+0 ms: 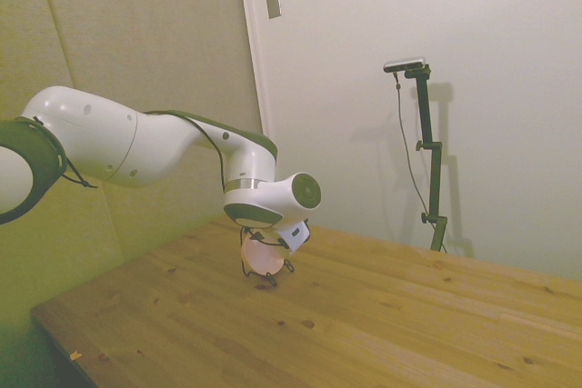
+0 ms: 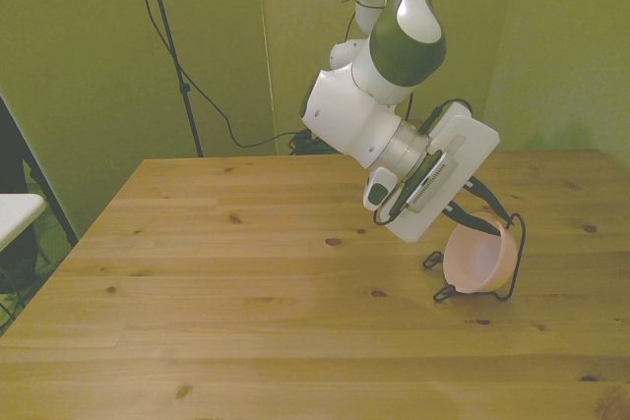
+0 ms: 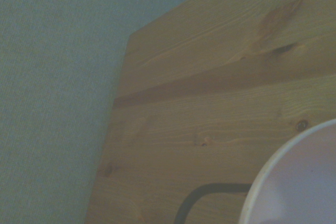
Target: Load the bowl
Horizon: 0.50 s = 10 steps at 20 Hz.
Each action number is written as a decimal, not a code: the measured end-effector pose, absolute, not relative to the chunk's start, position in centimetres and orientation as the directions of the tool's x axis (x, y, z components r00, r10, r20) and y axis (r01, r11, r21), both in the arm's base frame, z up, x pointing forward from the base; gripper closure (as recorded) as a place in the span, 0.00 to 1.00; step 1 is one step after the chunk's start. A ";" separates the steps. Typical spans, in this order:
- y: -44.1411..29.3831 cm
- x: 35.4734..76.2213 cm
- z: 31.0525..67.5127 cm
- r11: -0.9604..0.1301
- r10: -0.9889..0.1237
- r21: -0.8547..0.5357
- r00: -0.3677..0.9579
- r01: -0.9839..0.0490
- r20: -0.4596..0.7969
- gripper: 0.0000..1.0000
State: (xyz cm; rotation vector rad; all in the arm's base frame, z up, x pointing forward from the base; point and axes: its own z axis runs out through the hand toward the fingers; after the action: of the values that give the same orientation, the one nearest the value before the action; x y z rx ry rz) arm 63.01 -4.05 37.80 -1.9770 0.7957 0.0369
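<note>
The gripper [image 2: 471, 215] releases the bowl [image 2: 479, 259] into the wire rack [image 2: 514, 265]; misalignment could tip both.

The bowl [image 2: 477, 261] is pale pink and plain, the wire rack [image 2: 512, 243] thin and black, the table [image 2: 246, 282] honey-coloured wood (knots and darker grain stripes), the arm [image 2: 379, 115] white with dark joints.

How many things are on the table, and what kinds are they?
Pink bowl: 1
Black wire rack: 1
Total: 2
</note>
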 end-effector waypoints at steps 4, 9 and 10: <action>-6.0 60.9 39.7 -0.310 -0.532 -0.787 0.783 -0.534 -0.321 0.00; -10.4 54.0 43.0 -0.362 -0.619 -0.752 0.745 -0.551 -0.248 0.00; -10.8 52.8 43.4 -0.377 -0.651 -0.733 0.725 -0.567 -0.226 0.00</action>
State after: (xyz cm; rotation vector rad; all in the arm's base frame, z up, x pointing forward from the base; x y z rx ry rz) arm 52.76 -10.77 43.37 -2.0754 0.9212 -0.1257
